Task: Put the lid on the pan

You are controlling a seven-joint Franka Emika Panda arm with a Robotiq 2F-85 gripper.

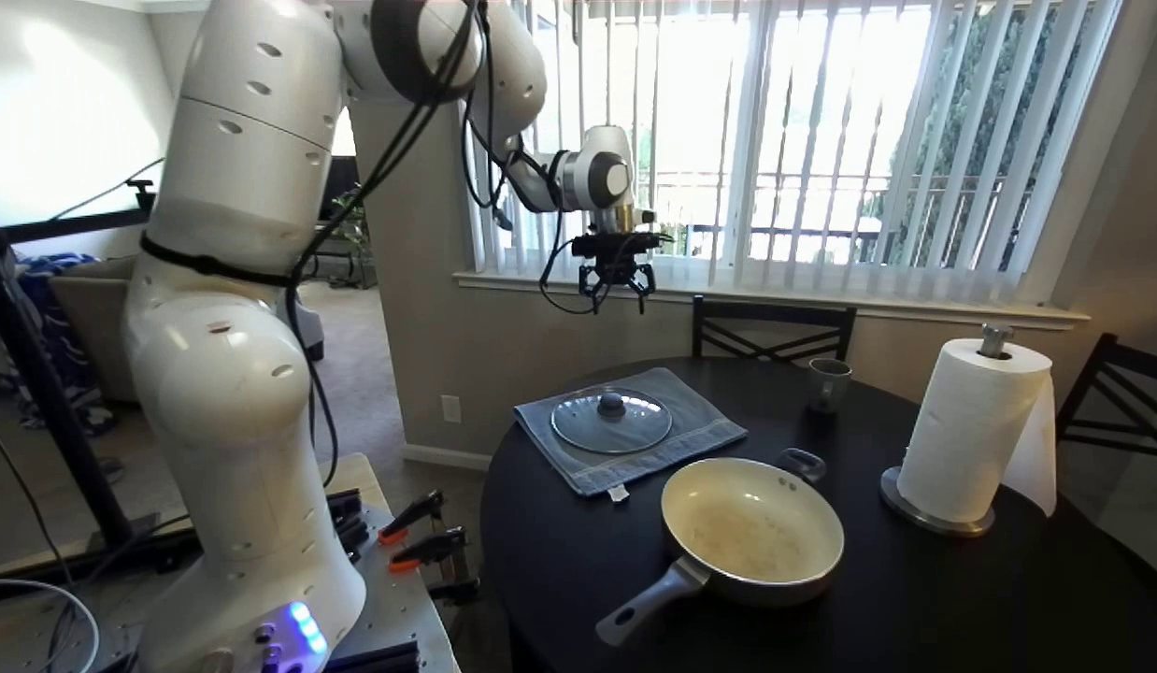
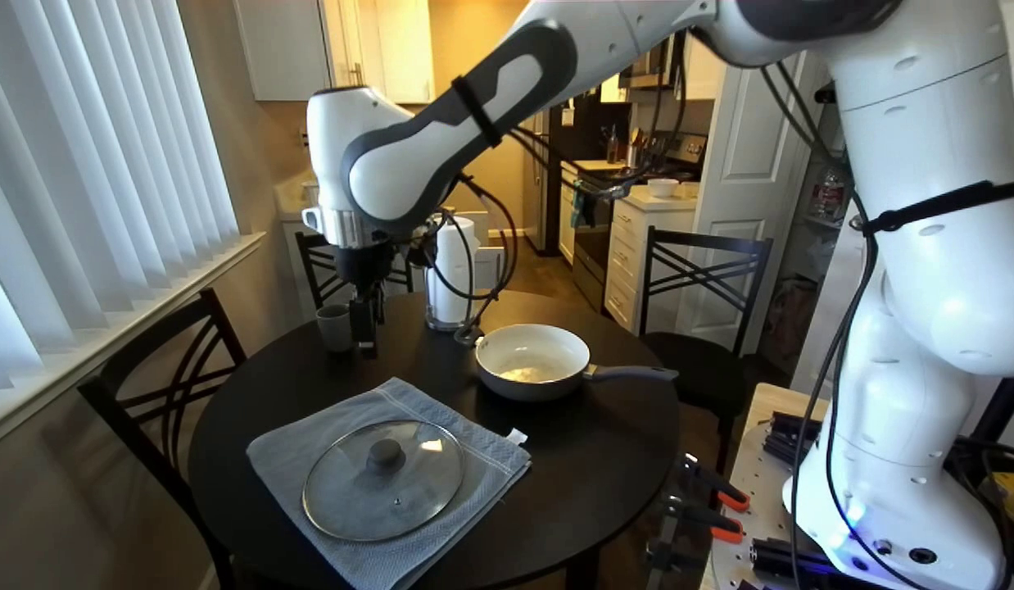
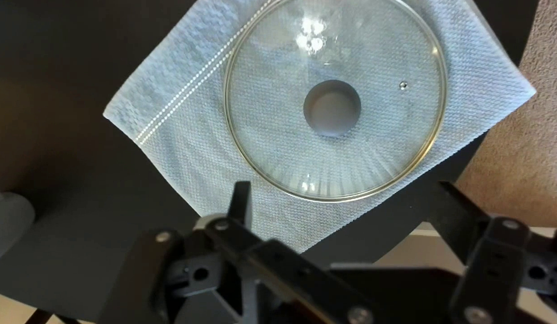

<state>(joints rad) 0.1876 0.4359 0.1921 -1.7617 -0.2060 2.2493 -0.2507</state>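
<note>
- Robot arm (image 1: pixel 233 374): white, stands near left in an exterior view, arched toward the far side; all sides noted as seen there
- Table (image 1: pixel 560 551): round, dark top, right of the arm
- Chair (image 1: pixel 775 322): dark, crossed slats, at the table's far side
- Towel (image 1: pixel 700 425): grey-blue, folded, lying on the table's far left part
- Pan (image 1: pixel 751 523): upright on the table's near part, cream interior facing up; just beside the towel, to its near right; handle (image 1: pixel 653 598) pointing near left
- Paper roll (image 1: pixel 971 430): white, standing upright, right of the pan
- Lid (image 1: pixel 621 432): glass with a metal rim, flat on the towel, apart from the pan
- Gripper (image 1: pixel 619 297): released, fingers (image 3: pixel 241 200) spread wide in the wrist view; hangs pointing down, higher than the lid and well apart from it
- Mug (image 1: pixel 829 381): grey, upright, far part of the table, right of the towel
- Knob (image 3: pixel 332 108): round, at the lid's centre, facing up
</note>
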